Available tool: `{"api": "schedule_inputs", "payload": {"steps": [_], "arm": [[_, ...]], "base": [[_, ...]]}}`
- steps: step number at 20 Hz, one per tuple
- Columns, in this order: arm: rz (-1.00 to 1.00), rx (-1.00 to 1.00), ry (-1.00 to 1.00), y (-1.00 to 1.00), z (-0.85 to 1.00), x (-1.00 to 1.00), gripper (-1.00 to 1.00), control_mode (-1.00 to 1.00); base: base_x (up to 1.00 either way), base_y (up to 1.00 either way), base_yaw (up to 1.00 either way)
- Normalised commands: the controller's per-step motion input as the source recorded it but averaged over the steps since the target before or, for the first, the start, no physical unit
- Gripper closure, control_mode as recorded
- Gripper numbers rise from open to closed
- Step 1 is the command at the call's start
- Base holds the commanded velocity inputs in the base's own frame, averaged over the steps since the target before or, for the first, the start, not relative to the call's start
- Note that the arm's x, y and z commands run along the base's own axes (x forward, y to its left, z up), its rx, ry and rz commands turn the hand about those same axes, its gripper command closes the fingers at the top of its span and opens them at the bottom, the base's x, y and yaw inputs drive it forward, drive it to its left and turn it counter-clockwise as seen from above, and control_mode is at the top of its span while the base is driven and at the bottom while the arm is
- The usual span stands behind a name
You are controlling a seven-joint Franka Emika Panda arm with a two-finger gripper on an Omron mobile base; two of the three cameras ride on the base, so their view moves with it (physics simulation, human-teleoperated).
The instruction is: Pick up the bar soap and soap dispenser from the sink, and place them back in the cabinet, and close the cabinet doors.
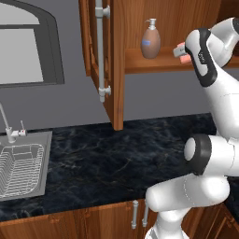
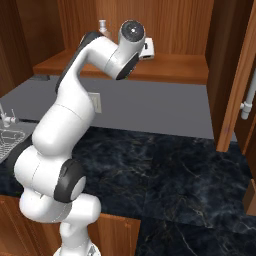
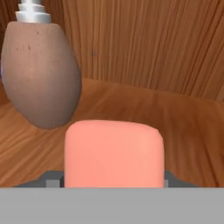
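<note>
The bar soap (image 3: 114, 153) sits clamped in the closed hand (image 3: 114, 177), just above the cabinet's inner shelf (image 3: 183, 127), with the soap dispenser (image 3: 41, 72) standing upright close beside it on that shelf. The soap's flat face looks toward the hand camera and its long axis seems to run across the fingers, though foreshortening makes that hard to judge

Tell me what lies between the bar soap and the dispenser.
Nothing: in the hand view, bare wooden shelf separates the bar soap from the dispenser.
</note>
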Motion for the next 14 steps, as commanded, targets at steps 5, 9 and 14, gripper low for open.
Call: {"api": "schedule_inputs", "payload": {"steps": [5,9,14], "arm": [[0.04,0.00,0.00,-0.06,-0.09,0.42,1.00,-1.00],[0.04,0.00,0.00,-0.06,-0.09,0.42,1.00,-1.00],[0.02,0.00,0.00,-0.05,-0.18,0.35,1.00,-1.00]], "base": [[0.00,0.00,0.00],[0.00,0.00,0.00],[0.00,0.00,0.00]]}}
